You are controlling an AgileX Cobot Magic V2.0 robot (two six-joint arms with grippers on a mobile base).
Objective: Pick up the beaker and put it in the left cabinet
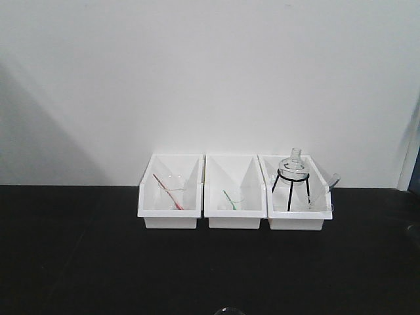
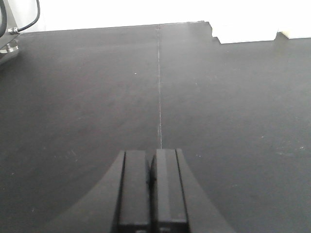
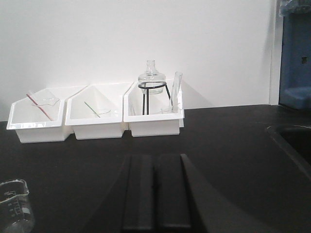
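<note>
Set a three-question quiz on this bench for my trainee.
1. True or false: the flask on its tripod stands in the middle tray.
2. The rod in the middle tray is: A red, B green, C blue.
3. Does the beaker without a rod stand in a tray or on the black table?
Key: 1 false, it stands in the right-hand tray. 2 B. 3 on the table, outside the trays.
</note>
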